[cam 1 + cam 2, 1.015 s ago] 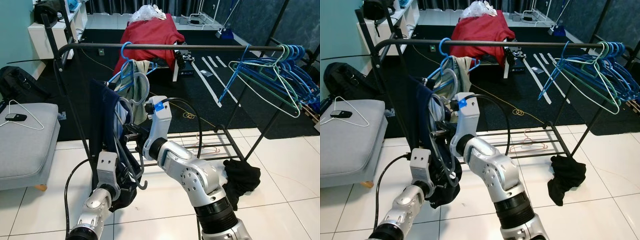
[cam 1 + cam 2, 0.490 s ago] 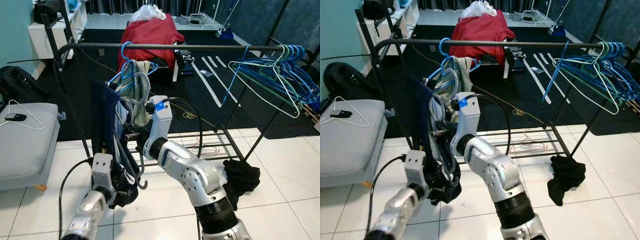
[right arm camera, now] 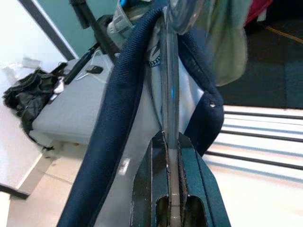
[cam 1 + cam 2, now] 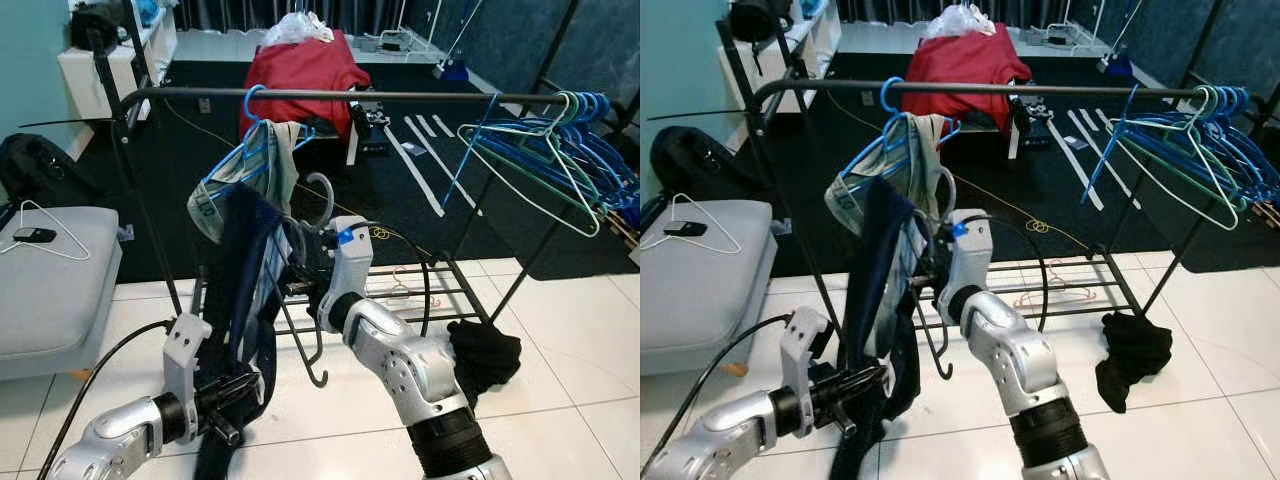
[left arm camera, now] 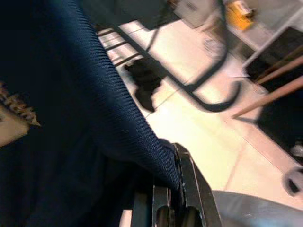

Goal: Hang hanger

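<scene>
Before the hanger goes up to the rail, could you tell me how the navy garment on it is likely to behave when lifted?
Probably floppy: the navy garment drapes in long folds from the grey hanger held by the right gripper. It looks light, as thin ribbed knit. It may swing or slide, though the left gripper pinches its edge, which should steady it.

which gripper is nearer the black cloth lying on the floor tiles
Right. The right gripper holds the grey hanger just across from the black cloth; the left gripper pinches the navy garment farther away, low down.
</scene>
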Robot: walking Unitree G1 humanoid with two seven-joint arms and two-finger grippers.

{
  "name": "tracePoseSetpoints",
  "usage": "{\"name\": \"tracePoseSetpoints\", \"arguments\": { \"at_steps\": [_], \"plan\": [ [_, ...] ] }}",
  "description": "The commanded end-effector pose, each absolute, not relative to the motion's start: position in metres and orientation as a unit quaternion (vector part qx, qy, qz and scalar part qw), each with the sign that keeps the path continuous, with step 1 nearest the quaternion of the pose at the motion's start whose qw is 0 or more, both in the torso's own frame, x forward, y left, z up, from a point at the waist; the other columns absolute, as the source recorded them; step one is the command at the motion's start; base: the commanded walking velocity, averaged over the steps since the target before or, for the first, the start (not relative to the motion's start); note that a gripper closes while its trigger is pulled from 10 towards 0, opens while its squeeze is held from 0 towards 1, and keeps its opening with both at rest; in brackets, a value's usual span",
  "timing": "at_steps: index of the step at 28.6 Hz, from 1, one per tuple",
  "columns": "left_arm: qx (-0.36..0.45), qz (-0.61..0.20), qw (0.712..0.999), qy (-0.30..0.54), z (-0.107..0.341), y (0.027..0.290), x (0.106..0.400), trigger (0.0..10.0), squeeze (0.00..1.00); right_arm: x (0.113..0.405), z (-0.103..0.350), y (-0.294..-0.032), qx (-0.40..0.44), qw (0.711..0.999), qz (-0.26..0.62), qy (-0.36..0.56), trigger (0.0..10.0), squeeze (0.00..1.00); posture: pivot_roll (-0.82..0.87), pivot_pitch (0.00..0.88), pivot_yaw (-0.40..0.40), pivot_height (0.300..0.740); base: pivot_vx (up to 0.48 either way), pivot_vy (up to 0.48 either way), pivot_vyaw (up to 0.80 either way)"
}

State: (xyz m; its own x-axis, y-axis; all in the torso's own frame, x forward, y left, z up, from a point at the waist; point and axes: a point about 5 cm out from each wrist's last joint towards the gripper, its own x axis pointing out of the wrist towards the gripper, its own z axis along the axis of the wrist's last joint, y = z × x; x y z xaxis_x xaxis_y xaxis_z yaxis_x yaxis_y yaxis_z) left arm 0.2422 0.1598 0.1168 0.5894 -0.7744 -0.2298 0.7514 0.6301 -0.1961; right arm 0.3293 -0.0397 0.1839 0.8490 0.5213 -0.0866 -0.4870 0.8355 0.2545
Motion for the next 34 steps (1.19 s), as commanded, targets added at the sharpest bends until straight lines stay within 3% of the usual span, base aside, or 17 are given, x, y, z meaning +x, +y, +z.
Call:
{"name": "tracePoseSetpoints", "arguments": {
  "at_steps": [1, 2, 4, 13, 18, 19, 21, 29, 34],
  "plan": [
    [-0.065, -0.498, 0.850, 0.158, 0.134, 0.146, 0.229, 0.0, 0.00, 0.336, 0.181, -0.053, 0.119, 0.967, 0.217, 0.059, 10.0, 0.00, 0.04, 0.125, -0.031, 0.740, 0.000, 0.000, 0.00],
    [-0.065, -0.498, 0.850, 0.158, 0.134, 0.146, 0.229, 0.0, 0.00, 0.336, 0.181, -0.053, 0.119, 0.967, 0.217, 0.059, 10.0, 0.00, 0.04, 0.125, -0.031, 0.740, 0.000, 0.000, 0.00],
    [-0.102, -0.537, 0.824, 0.149, 0.152, 0.133, 0.226, 0.0, 0.00, 0.341, 0.174, -0.061, 0.119, 0.975, 0.179, 0.057, 10.0, 0.00, 0.04, 0.124, -0.029, 0.740, 0.000, 0.000, 0.00],
    [-0.123, -0.583, 0.789, 0.150, 0.172, 0.111, 0.220, 0.0, 0.00, 0.348, 0.167, -0.075, 0.150, 0.982, 0.099, 0.057, 10.0, 0.00, 0.04, 0.122, -0.026, 0.740, 0.000, 0.000, 0.00],
    [-0.041, -0.532, 0.826, 0.181, 0.150, 0.110, 0.233, 0.0, 0.00, 0.351, 0.172, -0.072, 0.239, 0.964, 0.095, 0.069, 10.0, 0.00, 0.05, 0.121, -0.025, 0.740, 0.000, 0.000, 0.00],
    [-0.002, -0.493, 0.847, 0.197, 0.137, 0.111, 0.244, 0.0, 0.00, 0.351, 0.176, -0.065, 0.283, 0.949, 0.117, 0.078, 10.0, 0.00, 0.04, 0.117, -0.026, 0.740, 0.000, 0.000, 0.00],
    [0.006, -0.485, 0.851, 0.204, 0.134, 0.111, 0.246, 0.0, 0.00, 0.351, 0.177, -0.064, 0.292, 0.945, 0.122, 0.079, 10.0, 0.00, 0.04, 0.117, -0.026, 0.740, 0.000, 0.000, 0.00],
    [-0.036, -0.503, 0.839, 0.204, 0.145, 0.098, 0.246, 0.0, 0.00, 0.351, 0.176, -0.063, 0.298, 0.944, 0.117, 0.078, 10.0, 0.00, 0.04, 0.106, -0.024, 0.740, 0.000, 0.000, 0.00],
    [-0.119, -0.535, 0.823, 0.148, 0.177, 0.072, 0.252, 0.0, 0.00, 0.351, 0.162, -0.064, 0.262, 0.959, 0.074, 0.080, 10.0, 0.00, 0.04, 0.105, -0.025, 0.740, 0.000, 0.000, 0.00]
  ]
}}
